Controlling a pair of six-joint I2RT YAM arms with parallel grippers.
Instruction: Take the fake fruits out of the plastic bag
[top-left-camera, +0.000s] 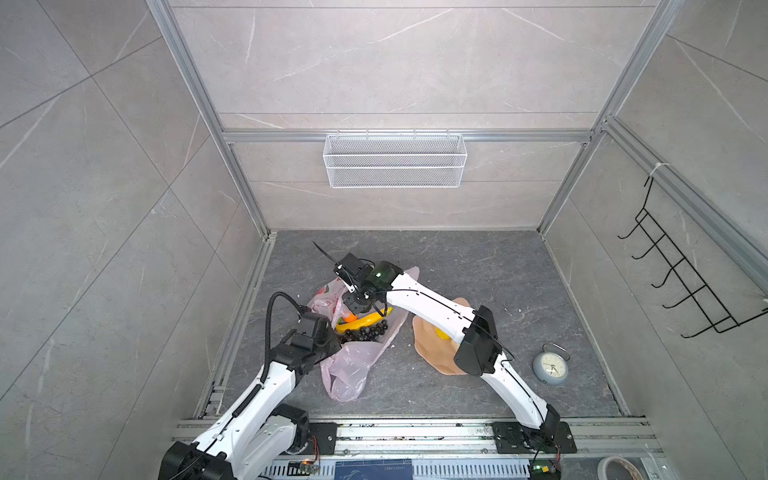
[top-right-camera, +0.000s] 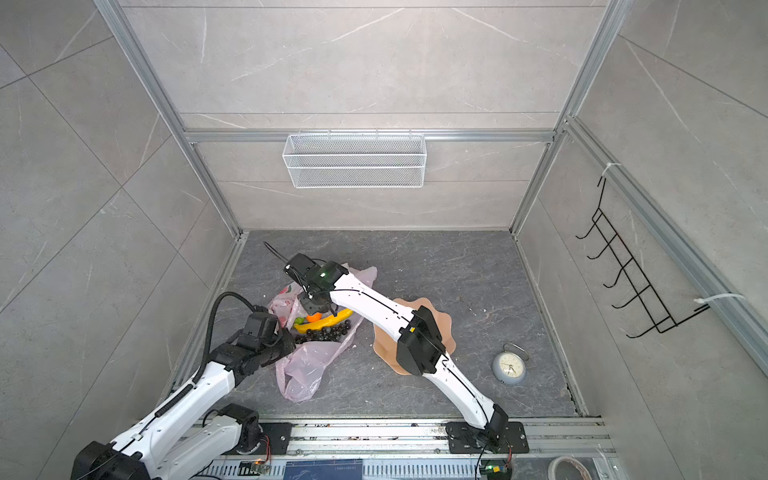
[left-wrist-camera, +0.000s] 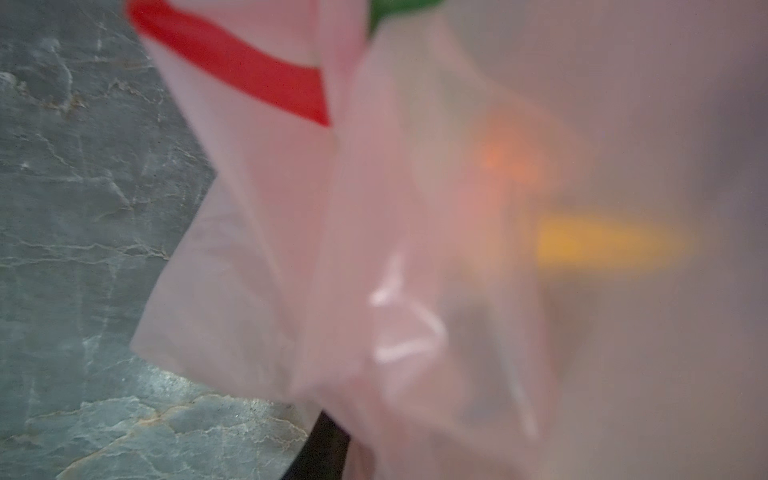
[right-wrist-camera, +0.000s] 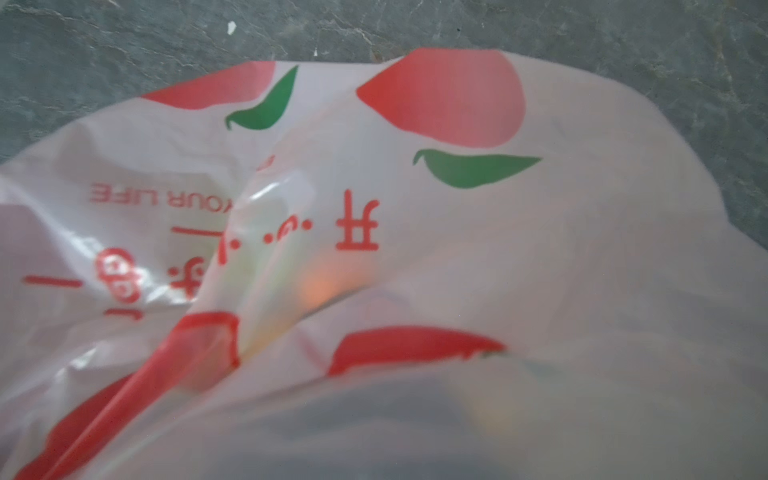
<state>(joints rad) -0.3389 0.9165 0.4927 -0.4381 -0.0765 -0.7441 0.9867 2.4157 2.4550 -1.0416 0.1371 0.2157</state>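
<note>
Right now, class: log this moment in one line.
bag: lying crumpled | banana, grapes, orange: at bag mouth | plate: one yellow fruit | right gripper: above orange | left gripper: at bag edge | jaws: unclear

A thin pink plastic bag (left-wrist-camera: 257, 249) is seen very close up, and most of the view is filled by it. It is crumpled and blurred. A red stripe (left-wrist-camera: 232, 66) and a bit of green (left-wrist-camera: 395, 8) are printed on it. Farther off, through the plastic, an orange spot (left-wrist-camera: 511, 162) and a yellow shape (left-wrist-camera: 602, 245) are made out, near each other. A grey stone floor (left-wrist-camera: 75, 208) is seen beyond the bag's edge.
</note>
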